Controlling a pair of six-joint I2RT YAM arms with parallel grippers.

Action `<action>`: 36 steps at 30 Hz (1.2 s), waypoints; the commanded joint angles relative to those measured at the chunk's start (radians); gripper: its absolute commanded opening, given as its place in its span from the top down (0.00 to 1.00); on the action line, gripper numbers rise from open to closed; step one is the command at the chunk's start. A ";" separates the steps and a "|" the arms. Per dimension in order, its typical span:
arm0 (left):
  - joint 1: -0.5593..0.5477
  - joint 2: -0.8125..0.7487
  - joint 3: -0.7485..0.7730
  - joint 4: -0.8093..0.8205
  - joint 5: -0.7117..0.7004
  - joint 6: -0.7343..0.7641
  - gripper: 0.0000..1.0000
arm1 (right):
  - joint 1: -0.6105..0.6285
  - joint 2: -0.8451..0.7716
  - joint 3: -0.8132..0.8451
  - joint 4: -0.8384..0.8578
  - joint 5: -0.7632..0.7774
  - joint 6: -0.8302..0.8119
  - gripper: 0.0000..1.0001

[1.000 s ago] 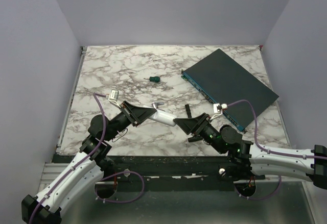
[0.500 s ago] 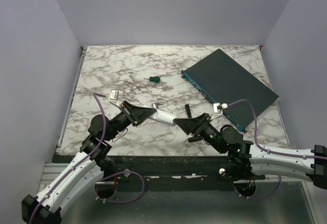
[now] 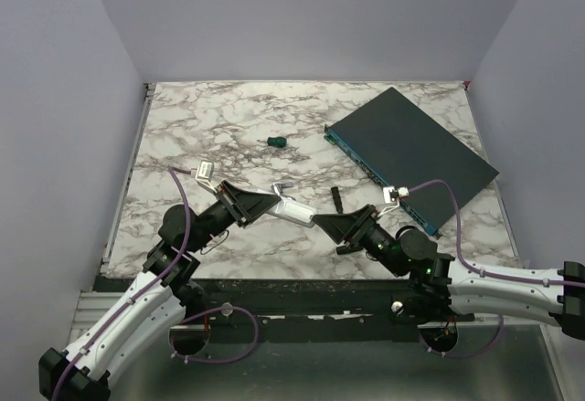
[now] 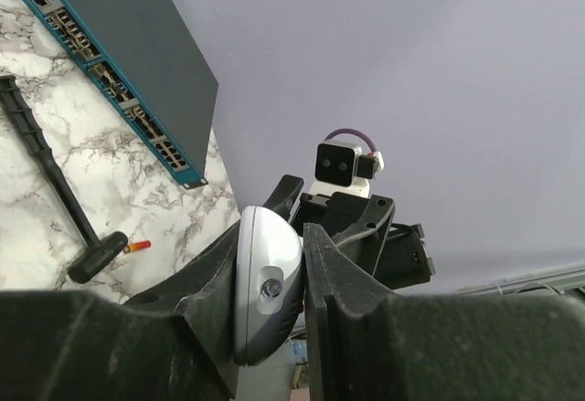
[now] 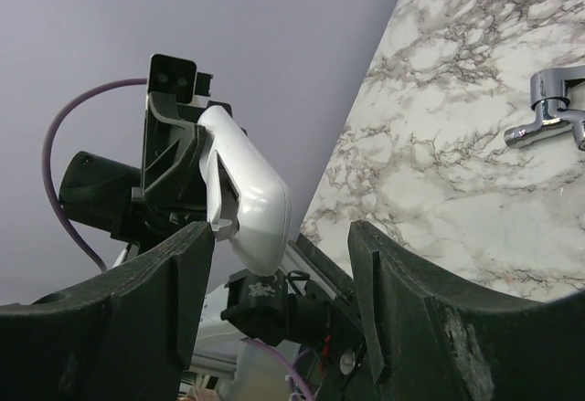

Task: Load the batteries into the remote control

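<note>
Above the near edge of the marbled counter (image 3: 183, 127), the top view shows the left hand (image 3: 270, 202) closed on one end of the white remote control (image 3: 294, 209). The remote is held off the surface, with its free end pointing at the right hand (image 3: 322, 220) just beside it. Whether the two touch cannot be made out from this height. A dark teal box (image 3: 411, 156) lies at the far right, a green-handled screwdriver (image 3: 276, 142) sits mid-counter, and a short black tool (image 3: 336, 198) lies near the hands. The battery is too small to find in this view.

From the left wrist, the two fingers (image 4: 329, 282) clamp the remote edge-on, so its buttons are hidden. Beyond it on the marble, a tiny orange-red battery (image 4: 139, 246) lies just beside the head of the black tool, well apart from the remote. The teal box is cut off at the top left.

From the right wrist, the hand's fingers (image 5: 137, 319) stand wide apart, gripping nothing. The remote's rounded end hangs between and beyond them, and the left hand behind it is partly hidden. A silver bent metal piece (image 5: 553, 109) rests on the counter, cut off at the right edge.
</note>
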 commanded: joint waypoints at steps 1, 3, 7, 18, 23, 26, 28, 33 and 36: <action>0.001 -0.003 -0.016 0.022 0.016 -0.025 1.00 | -0.001 -0.011 -0.017 0.008 0.013 0.008 0.32; 0.003 -0.003 -0.017 0.019 0.013 -0.027 1.00 | -0.001 -0.011 -0.019 0.007 0.015 0.009 0.31; 0.004 -0.005 -0.018 0.012 0.012 -0.031 1.00 | -0.001 -0.018 -0.020 0.000 0.017 0.008 0.31; 0.012 -0.004 -0.023 0.009 0.011 -0.042 1.00 | -0.001 -0.051 -0.037 -0.038 0.032 0.019 0.31; 0.014 -0.004 -0.027 0.017 0.016 -0.055 1.00 | 0.000 -0.047 -0.039 -0.046 0.040 0.021 0.31; 0.014 -0.003 -0.032 0.023 0.019 -0.063 1.00 | 0.000 -0.042 -0.036 -0.045 0.043 0.023 0.31; 0.014 -0.002 -0.033 0.025 0.021 -0.067 1.00 | -0.001 -0.038 -0.033 -0.046 0.048 0.023 0.31; 0.015 0.004 -0.039 0.023 0.024 -0.071 1.00 | -0.001 -0.027 -0.027 -0.046 0.061 0.023 0.32; 0.015 0.008 -0.047 0.027 0.027 -0.078 1.00 | -0.001 -0.025 -0.025 -0.046 0.065 0.023 0.31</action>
